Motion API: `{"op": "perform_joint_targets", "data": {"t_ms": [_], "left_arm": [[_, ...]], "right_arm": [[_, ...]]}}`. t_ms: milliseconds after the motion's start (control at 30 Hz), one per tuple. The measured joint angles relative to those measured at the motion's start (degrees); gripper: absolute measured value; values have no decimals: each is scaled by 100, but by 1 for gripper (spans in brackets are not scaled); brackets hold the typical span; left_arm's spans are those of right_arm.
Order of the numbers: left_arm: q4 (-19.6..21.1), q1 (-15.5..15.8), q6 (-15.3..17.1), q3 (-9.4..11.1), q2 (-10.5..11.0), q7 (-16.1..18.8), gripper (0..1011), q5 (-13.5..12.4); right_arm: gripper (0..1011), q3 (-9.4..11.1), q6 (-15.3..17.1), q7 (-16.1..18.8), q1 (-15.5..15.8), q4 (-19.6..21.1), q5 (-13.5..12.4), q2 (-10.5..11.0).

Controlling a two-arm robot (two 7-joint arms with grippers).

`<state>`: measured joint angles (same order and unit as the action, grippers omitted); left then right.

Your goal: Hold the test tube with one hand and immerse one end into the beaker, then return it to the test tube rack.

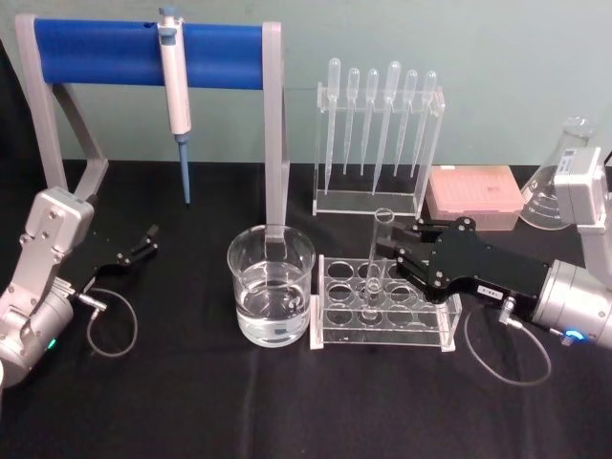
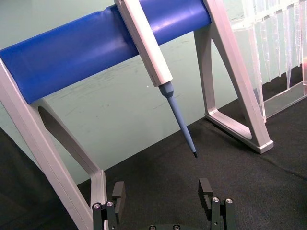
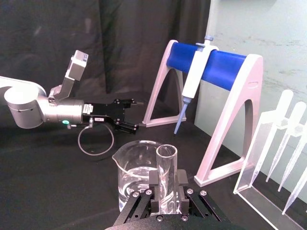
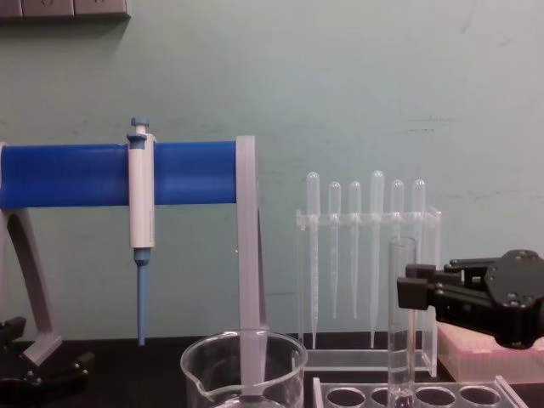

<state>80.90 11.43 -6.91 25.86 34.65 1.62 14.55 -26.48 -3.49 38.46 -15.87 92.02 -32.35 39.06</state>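
Right gripper [image 1: 390, 251] level, seemingly clasping the upright test tube [image 1: 377, 256].

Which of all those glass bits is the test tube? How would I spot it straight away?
Find the clear rack with round holes on the black table, just right of the beaker of water. The test tube stands upright in that rack, with the right hand at it. Unlike the thin bulb-topped pipettes hanging behind, it is wider, open-topped glass.

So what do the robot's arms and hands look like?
Both arms are silver metal cylinders with boxy silver joints and small glowing lights. Each ends in a flat black gripper, left and right, dotted with screws. A thin grey cable loops beside each wrist; the right has a small white label.
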Motion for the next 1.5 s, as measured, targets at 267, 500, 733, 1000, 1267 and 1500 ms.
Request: {"op": "perform_joint_targets", "data": {"t_ms": [267,500,733,1000,1267,1500], "left_arm": [[0,0,0,0,0,0,1000,0],[0,0,0,0,0,0,1000,0],[0,0,0,0,0,0,1000,0],[0,0,0,0,0,0,1000,0],[0,0,0,0,0,0,1000,0],[0,0,0,0,0,0,1000,0]], "right_arm": [[226,65,-169,-13,103,-69,95,-82],[226,75,-265,4,166,-141,175,-153],[226,74,-354,39,220,-172,264,-210],[226,123,-439,23,273,-209,312,-247],[226,115,-434,26,263,-204,307,-242],[377,111,-422,27,258,-200,302,-239]]}}
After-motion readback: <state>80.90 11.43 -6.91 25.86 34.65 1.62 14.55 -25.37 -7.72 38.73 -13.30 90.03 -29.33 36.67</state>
